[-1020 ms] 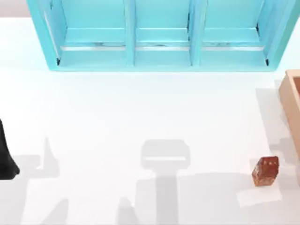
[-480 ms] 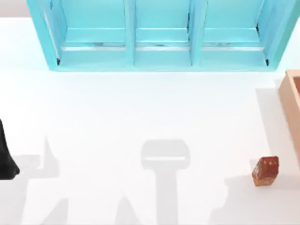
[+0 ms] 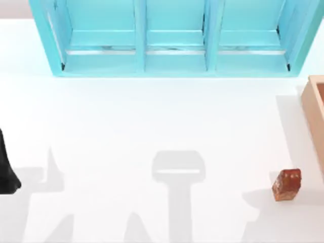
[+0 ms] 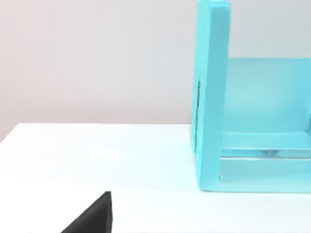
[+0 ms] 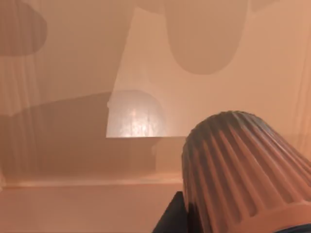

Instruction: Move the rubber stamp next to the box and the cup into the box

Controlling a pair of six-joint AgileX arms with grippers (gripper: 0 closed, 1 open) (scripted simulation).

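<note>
The rubber stamp (image 3: 287, 184), a reddish-brown block with faint dots on top, lies on the white table near the front right, just left of the box (image 3: 315, 107). The tan box is cut off by the top view's right edge. The right wrist view looks down into the box's light tan inside (image 5: 73, 145). There the ribbed, coppery cup (image 5: 243, 165) hangs close above the box floor, with my right gripper (image 5: 214, 218) shut on it and one dark finger (image 5: 170, 218) beside it. My left gripper (image 3: 6, 172) stays parked at the table's left edge.
A big turquoise cabinet (image 3: 174, 38) with three open bays spans the back of the table; its side wall (image 4: 211, 97) stands ahead in the left wrist view. Arm shadows lie across the front of the white table (image 3: 152, 116).
The shadow patch around the stamp has slid off toward the right and front. The stamp and the left arm have stayed where they were.
</note>
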